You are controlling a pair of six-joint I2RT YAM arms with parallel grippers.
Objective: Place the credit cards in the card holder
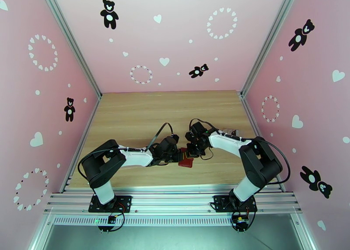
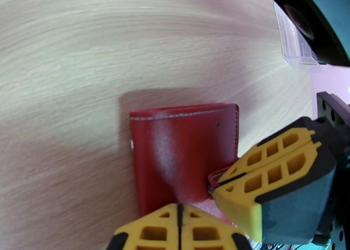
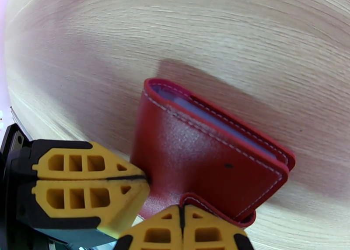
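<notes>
Top external view: card holder (image 1: 186,160) lies folded on the table (image 1: 131,115), between the two arms. Left gripper (image 2: 178,213) is clamped on its edge. Right gripper (image 3: 181,213) pinches the snap tab. Judged step: opening the holder. Next move calls for drawing the flap apart steadily. Whether cards are inside cannot be told.

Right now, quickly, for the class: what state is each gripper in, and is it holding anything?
Left gripper: shut, tips at the edge of the card holder; whether it grips is unclear.
Right gripper: shut on the card holder's tab.
</notes>
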